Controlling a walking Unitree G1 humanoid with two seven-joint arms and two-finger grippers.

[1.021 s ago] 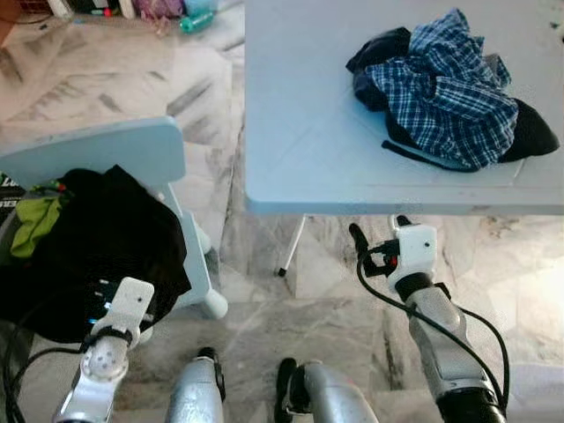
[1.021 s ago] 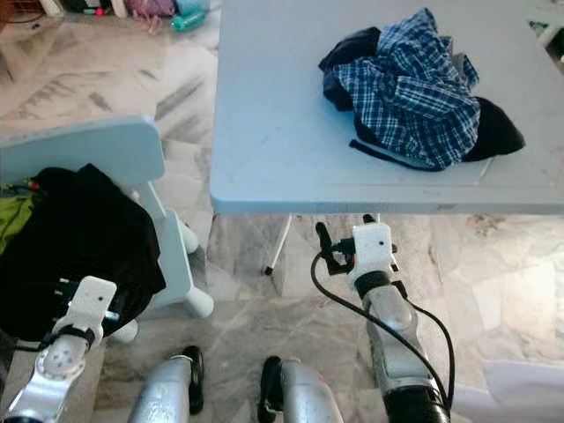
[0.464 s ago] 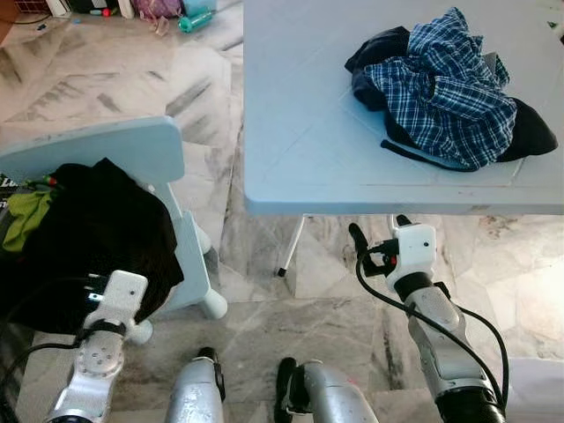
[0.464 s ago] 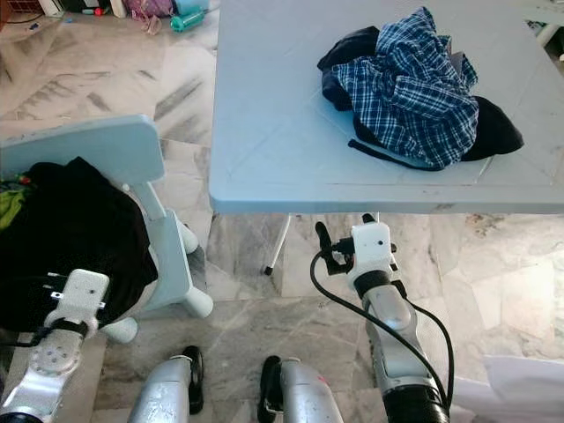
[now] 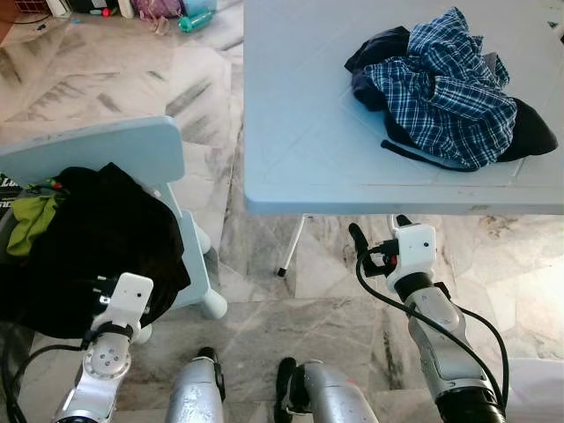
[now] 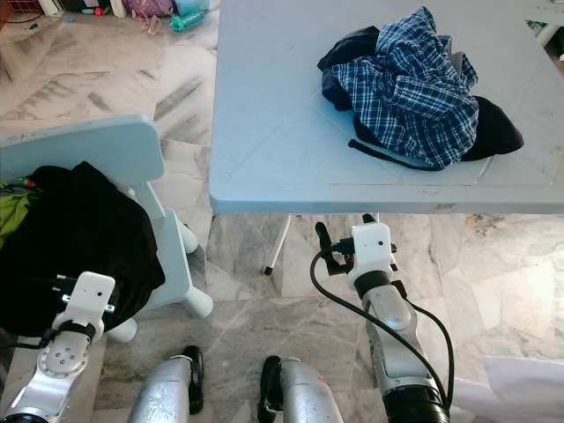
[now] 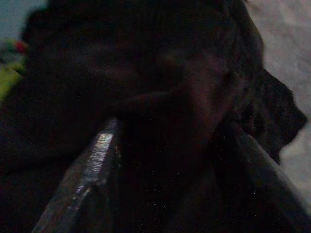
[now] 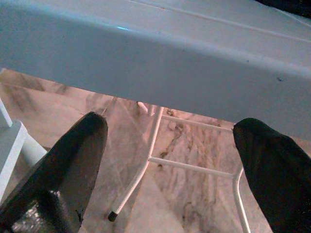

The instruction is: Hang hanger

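A heap of black clothes lies on a light-blue chair at my lower left, with a green cloth tucked at its left side. My left gripper is pressed up against the black cloth. Its fingers are spread wide apart and open, with dark fabric between and beyond them. My right gripper hangs open just below the front edge of the pale-blue table, its fingers apart with nothing between them.
A crumpled blue plaid shirt lies on dark garments on the table's far right. White table legs stand under the table edge. Marble floor runs between chair and table. Small items lie on the far floor.
My left wrist shifted slightly left along the black clothes, then came back; the heap's shape changed a little. The right arm has stayed where it was.
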